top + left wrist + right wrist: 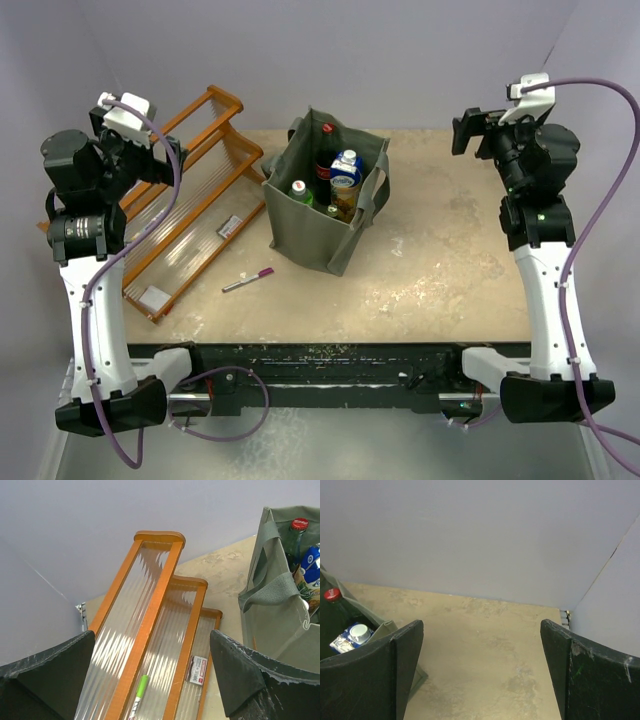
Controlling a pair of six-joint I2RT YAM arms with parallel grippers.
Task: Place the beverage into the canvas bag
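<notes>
L gripper (150,680): black fingers (50,675) spread wide, empty, above orange wooden rack w/ ribbed clear shelves (150,610). R gripper (480,670): its fingers (370,675) also wide, empty, over beige table (485,645). Btwn the arms, boxy grey-green canvas bag (310,235) stands upright; inside it: red-capped dark bottle (325,160), blue-white drink carton (346,172), green-capped bottle (300,190)

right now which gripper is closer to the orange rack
Left. The left gripper hangs right above the orange rack; the right gripper is across the table, on the far side of the canvas bag from it.
</notes>
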